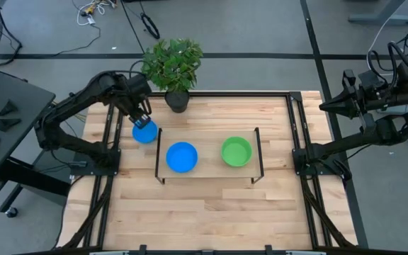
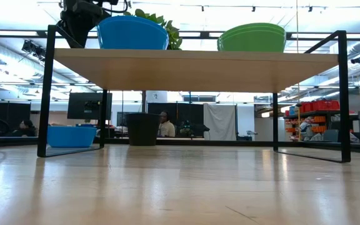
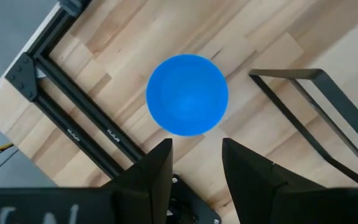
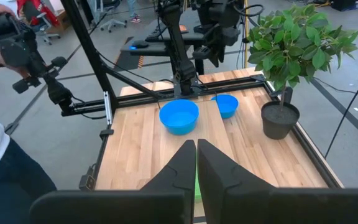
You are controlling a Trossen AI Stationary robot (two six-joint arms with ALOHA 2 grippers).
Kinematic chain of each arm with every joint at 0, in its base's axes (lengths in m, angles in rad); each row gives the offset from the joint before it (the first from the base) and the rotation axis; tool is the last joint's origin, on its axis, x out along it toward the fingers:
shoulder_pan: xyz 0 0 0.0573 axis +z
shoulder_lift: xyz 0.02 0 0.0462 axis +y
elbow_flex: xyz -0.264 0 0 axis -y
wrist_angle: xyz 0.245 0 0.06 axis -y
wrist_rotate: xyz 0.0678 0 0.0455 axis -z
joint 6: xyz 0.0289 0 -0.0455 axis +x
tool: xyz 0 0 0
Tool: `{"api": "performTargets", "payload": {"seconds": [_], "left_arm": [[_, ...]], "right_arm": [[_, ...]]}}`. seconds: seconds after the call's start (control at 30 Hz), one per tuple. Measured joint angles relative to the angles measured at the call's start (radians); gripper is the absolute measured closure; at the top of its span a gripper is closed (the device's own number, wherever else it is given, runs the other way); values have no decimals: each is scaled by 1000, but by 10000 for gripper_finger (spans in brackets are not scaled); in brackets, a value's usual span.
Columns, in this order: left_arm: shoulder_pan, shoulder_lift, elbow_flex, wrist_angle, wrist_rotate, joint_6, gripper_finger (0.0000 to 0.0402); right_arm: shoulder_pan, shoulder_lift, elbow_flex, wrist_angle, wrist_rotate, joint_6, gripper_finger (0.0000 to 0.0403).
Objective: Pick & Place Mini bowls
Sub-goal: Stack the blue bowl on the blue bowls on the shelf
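left pincer hovers narrowly parted above blue bowl on worktop; widen, then straddle one rim before closing.

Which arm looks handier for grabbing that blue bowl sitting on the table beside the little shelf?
Probably the left. Its pincer hangs open right above the blue bowl, while the right pincer is off by the table's right edge.

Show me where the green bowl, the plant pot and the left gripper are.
green bowl [image 1: 236, 151]: high view, its inside.
plant pot [image 1: 177, 100]: high view, its rim.
left gripper [image 1: 143, 119]: high view, between its fingertips.
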Motion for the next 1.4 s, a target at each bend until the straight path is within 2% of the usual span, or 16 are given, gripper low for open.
{"api": "performTargets", "payload": {"seconds": [0.17,0.57,0.8,0.93,1.1,1.4], "left_arm": [[29,-2,-27,0,0,-23,257],[158,-15,-256,23,26,-38,257],[231,-15,-336,51,52,-35,257],[275,-15,-373,110,55,-35,257],[313,-15,-408,196,127,-40,257],[363,-15,-497,279,131,-62,257]], "right_arm": [[0,0,0,0,0,0,382],[0,0,0,0,0,0,382],[0,0,0,0,0,0,382],[0,0,0,0,0,0,382],[0,0,0,0,0,0,382],[0,0,0,0,0,0,382]]}}
